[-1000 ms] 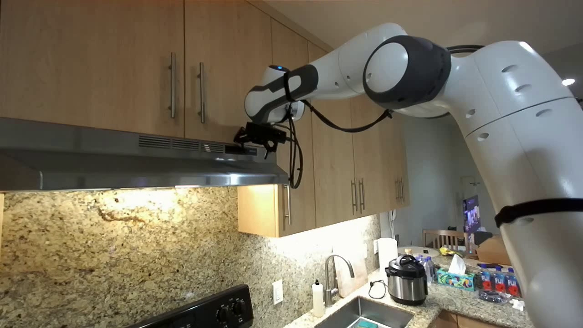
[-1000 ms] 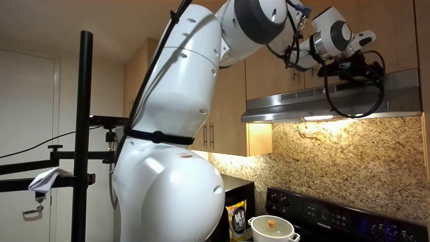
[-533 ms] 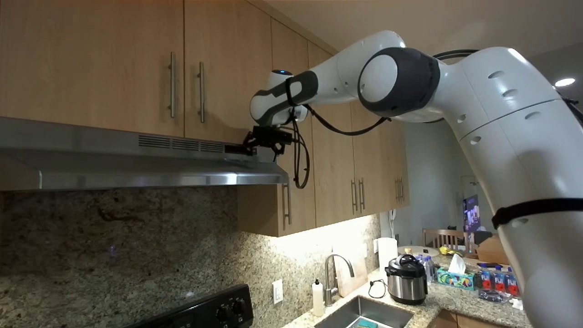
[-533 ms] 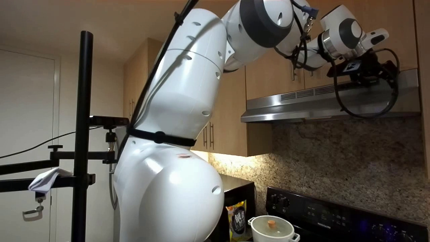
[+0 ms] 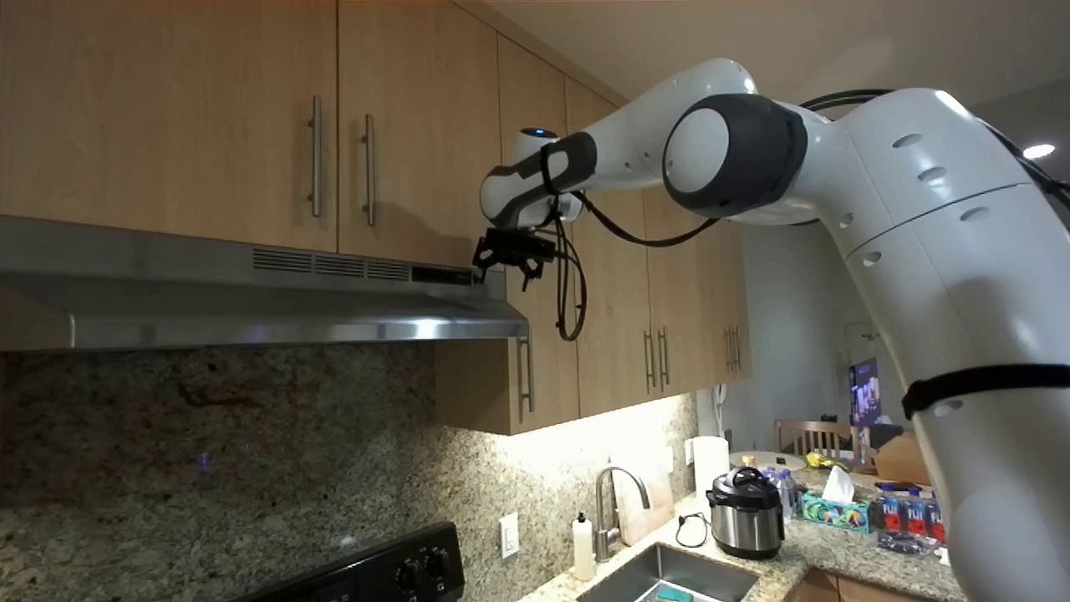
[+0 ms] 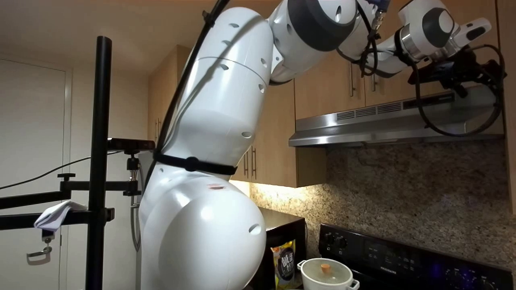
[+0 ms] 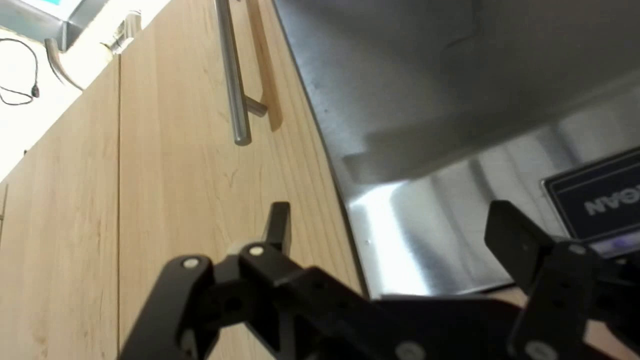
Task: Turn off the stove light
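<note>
The steel range hood [image 5: 276, 305] hangs under wooden cabinets in both exterior views [image 6: 363, 129]. Its stove light is off, and the backsplash below [image 5: 251, 451] is dark. The black control panel [image 5: 441, 275] sits at one end of the hood front. It also shows in an exterior view [image 6: 428, 100] and, cut by the right edge, in the wrist view [image 7: 600, 195]. My gripper [image 7: 392, 215] is open and empty, with its fingers wide apart. In an exterior view the gripper [image 5: 503, 278] is beside the panel's end. The panel's switches are too small to make out.
Cabinet doors with bar handles [image 5: 369, 170] are above the hood; another handle [image 7: 232, 75] is near the gripper in the wrist view. A cable loop [image 6: 455, 129] hangs from the wrist. Below are the stove panel [image 6: 387, 257], a white pot [image 6: 326, 274] and the sink [image 5: 669, 577].
The light under the hood was on one second ago and was off by half a second ago. My gripper has moved away from the control panel, toward the hood's near end and outward.
</note>
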You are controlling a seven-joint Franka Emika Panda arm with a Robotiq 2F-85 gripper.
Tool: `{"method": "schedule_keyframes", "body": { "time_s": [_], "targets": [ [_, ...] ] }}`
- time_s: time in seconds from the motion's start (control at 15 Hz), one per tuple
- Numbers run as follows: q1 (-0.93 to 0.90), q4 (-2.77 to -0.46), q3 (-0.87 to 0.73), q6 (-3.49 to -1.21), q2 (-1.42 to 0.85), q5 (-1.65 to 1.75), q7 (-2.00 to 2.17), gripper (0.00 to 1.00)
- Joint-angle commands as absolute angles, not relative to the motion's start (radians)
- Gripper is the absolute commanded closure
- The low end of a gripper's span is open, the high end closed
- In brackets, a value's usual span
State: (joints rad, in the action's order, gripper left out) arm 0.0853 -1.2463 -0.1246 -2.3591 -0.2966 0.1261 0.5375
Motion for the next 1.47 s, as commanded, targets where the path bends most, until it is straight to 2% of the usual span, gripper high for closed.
{"method": "schedule_keyframes", "body": {
  "time_s": [0.0,0.6,1.2,1.4],
  "targets": [
    [0.066,-1.359,-0.113,-2.430,-0.218,0.124,0.562,0.00],
    [0.015,-1.752,-0.103,-2.658,0.033,0.160,0.571,0.00],
    [-0.009,-2.088,-0.042,-2.668,0.298,0.329,0.567,0.00],
    [0.067,-2.183,0.039,-2.660,0.362,0.302,0.568,0.00]
  ]
}}
